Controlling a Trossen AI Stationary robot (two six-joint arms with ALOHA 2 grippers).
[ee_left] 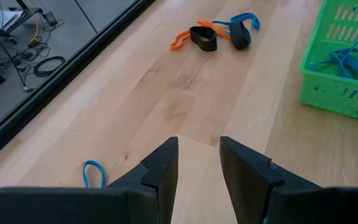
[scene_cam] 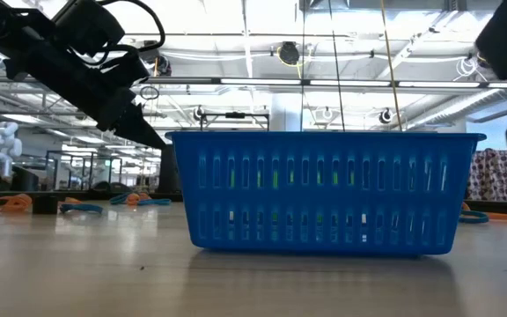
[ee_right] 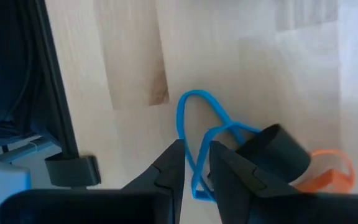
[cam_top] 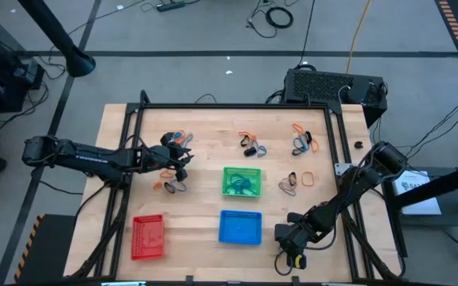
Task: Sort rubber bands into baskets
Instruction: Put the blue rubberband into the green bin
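**Both hands low over loose bands, three baskets in the middle of the desk**

The left hand point(ee_left: 199, 146) hangs over the left part of the desk point(cam_top: 205, 206), beside a small heap of rubber bands point(cam_top: 173, 184). Its fingers stand plainly apart with only bare wood between them, so it holds nothing. A small blue band point(ee_left: 92, 173), heaped with an orange one, lies just beside one finger. Farther ahead of it lies a knot of orange, black and blue bands point(ee_left: 213, 34).

The right hand point(ee_right: 196, 149) is down near the desk's front edge, to the right of the blue basket point(cam_top: 222, 226). Its fingers leave only a narrow slot. A strand of a blue band point(ee_right: 197, 124) runs through that slot, lying flat on the wood and not visibly pinched. A black band point(ee_right: 272, 149) and an orange band point(ee_right: 331, 174) lie touching it.

The green basket point(cam_top: 242, 169) sits at the desk's centre with blue bands point(ee_left: 347, 56) inside. The blue basket is just in front of it, and the red basket point(cam_top: 136, 237) is at the front left. More loose bands lie behind the green basket point(cam_top: 251, 144), at the back right point(cam_top: 302, 141) and just right of the green basket point(cam_top: 296, 181).
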